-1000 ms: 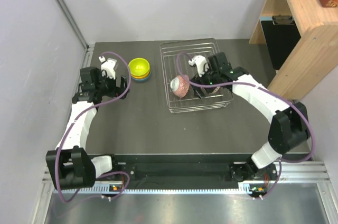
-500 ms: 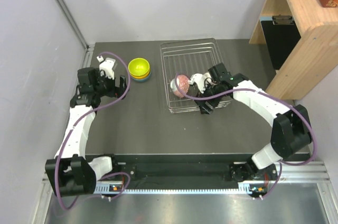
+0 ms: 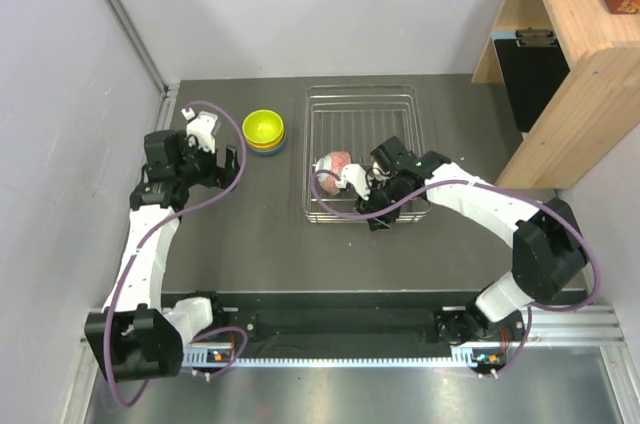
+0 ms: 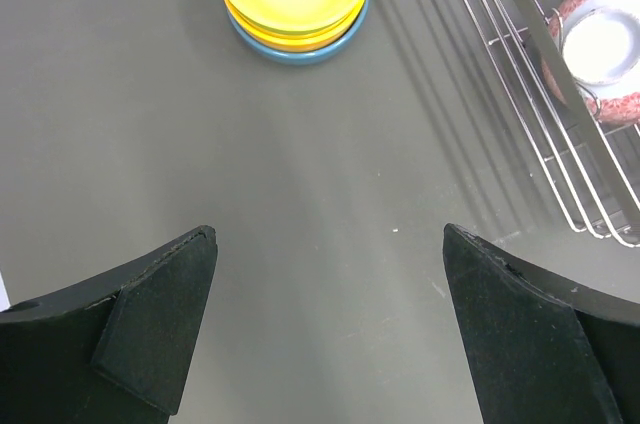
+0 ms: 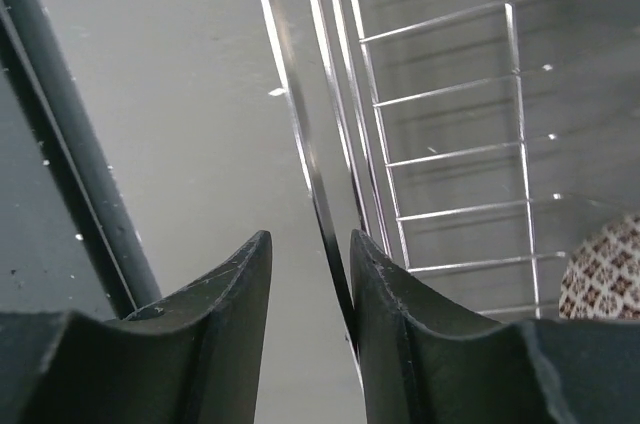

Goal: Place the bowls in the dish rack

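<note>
While the left gripper (image 4: pixel 328 244) is hovering above the bare table (image 4: pixel 150 124) with its jaws spread wide and nothing between them, the right gripper (image 5: pixel 310 244) is reaching down at the near side of the dish rack (image 3: pixel 372 116). Its fingers (image 5: pixel 420 334) are standing only a narrow way apart and straddling the rack's rim wire. The wire is lying against one finger, with a slit of space showing at the other, so the jaws are not clamping it. Inside the rack, the pinkish-red patterned bowl (image 3: pixel 333 166) is leaning on its side by the left wall, its white underside facing out towards the left arm. The brownish-grey patterned bowl (image 5: pixel 605 269) is sitting on the grid bottom close to the right gripper (the overhead view is hiding it under the arm). Three plain bowls (image 3: pixel 265 131) are waiting on the table to the left of the rack and apart from it, nested in one stack: lime-yellow on top, orange beneath, blue at the bottom.
</note>
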You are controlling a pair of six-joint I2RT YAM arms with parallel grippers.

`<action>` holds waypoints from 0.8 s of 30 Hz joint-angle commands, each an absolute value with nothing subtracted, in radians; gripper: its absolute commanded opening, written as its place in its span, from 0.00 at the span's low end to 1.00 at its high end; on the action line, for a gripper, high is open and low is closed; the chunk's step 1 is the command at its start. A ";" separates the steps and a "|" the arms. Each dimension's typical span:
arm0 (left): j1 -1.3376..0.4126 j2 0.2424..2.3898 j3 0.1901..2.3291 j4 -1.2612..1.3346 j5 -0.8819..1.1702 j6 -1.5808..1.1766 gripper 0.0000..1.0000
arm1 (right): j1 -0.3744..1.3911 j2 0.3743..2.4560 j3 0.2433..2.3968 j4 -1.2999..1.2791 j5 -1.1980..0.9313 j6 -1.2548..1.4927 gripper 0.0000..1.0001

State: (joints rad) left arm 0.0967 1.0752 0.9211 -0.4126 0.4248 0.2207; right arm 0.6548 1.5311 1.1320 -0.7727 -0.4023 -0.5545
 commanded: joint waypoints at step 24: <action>0.100 1.423 1.133 -0.281 0.365 0.207 0.99 | 0.785 1.367 1.169 -0.900 -0.347 -0.660 0.85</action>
State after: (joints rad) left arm 0.0967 1.3102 0.9928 -0.3759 0.3828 0.2287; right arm 0.7788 1.4071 1.0523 -0.9272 -0.3710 -0.6140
